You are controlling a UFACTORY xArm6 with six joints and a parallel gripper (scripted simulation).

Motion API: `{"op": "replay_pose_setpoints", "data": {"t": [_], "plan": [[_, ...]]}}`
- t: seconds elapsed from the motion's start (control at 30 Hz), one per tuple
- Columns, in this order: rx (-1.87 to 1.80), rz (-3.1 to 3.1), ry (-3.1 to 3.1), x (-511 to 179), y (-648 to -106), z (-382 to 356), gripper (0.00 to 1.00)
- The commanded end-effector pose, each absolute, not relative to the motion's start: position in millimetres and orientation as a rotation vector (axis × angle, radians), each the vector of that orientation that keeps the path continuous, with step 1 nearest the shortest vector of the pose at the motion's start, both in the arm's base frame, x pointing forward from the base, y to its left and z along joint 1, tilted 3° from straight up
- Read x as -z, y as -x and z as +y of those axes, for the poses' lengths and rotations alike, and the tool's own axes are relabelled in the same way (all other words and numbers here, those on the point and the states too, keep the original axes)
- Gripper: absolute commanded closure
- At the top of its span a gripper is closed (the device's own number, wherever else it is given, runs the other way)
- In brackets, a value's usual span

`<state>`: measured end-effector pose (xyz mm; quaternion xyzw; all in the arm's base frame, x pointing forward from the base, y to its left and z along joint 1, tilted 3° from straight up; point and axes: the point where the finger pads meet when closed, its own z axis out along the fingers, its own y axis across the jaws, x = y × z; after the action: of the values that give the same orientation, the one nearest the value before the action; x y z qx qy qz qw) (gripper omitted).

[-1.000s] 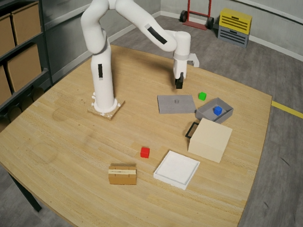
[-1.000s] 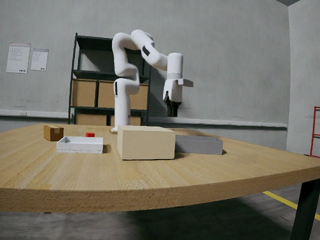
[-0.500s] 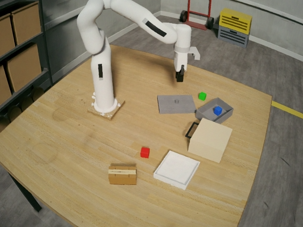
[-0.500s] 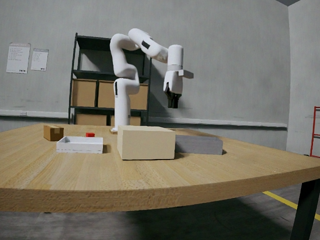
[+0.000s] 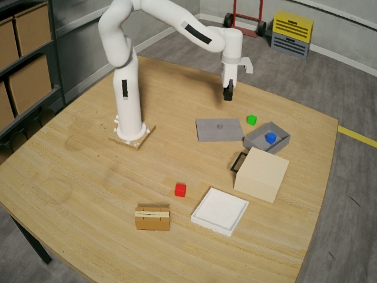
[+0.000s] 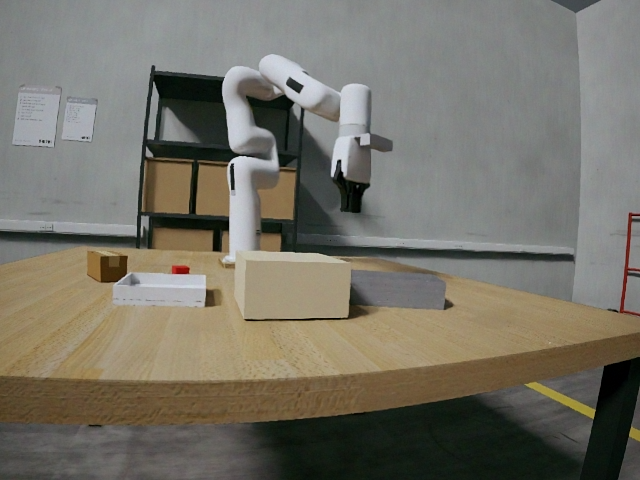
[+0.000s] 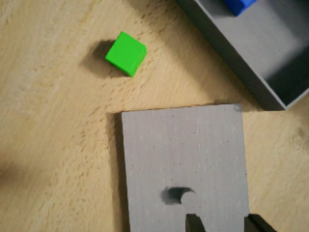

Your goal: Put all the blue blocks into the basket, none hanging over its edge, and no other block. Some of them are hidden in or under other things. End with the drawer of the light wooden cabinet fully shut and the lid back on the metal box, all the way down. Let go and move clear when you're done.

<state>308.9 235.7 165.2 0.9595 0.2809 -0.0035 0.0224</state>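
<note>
Gripper [image 5: 227, 95] narrow, holding nothing, above table. Lid [image 5: 219, 130] flat beside open box [image 5: 281, 144]; blue block [image 5: 270, 138] inside.

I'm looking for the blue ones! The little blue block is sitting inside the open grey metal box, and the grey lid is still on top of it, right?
Not quite. The small blue block does sit inside the open grey metal box, but the flat grey lid lies on the table beside it, as the top view shows.
</note>
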Motion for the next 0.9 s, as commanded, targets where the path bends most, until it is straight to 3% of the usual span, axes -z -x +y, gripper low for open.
{"op": "replay_pose_setpoints", "data": {"t": [0.0,0.47,0.87], "plan": [[0.005,0.64,-3.027,-174,-345,253,0.72],[-0.029,-0.447,-3.07,-161,-504,296,0.72],[-0.022,-0.495,-3.056,-160,-509,297,0.72]]}}
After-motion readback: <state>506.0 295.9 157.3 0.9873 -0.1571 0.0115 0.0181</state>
